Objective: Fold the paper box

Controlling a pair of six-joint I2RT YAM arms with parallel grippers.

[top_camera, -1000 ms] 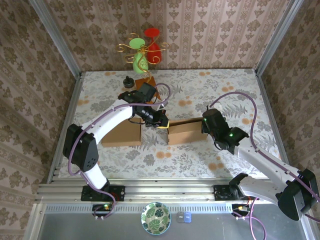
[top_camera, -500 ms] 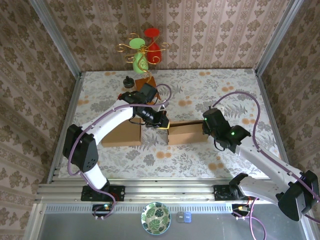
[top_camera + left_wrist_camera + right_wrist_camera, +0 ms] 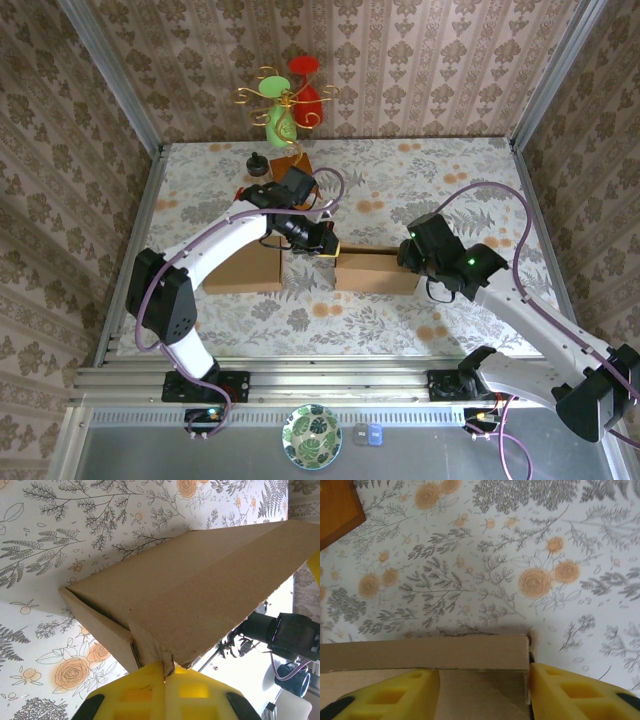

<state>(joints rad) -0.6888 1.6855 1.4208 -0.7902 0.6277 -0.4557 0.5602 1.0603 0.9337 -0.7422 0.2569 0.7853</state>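
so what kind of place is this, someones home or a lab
Most likely a lab test cell dressed to look homely: damask wallpaper panels held in metal framing, a floral tabletop, and two arms bolted to a rail, their left pincer and right pincer at a cardboard box.

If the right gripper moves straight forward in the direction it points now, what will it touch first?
Most likely the paper box: its end already sits between the right gripper's spread yellow fingers, so further advance would press into the cardboard. Beyond lies the floral table; depth is unclear.

Bright, even overhead light, soft shadows beneath the cardboard; wrist views sharp, the nearest yellow jaws slightly blurred.
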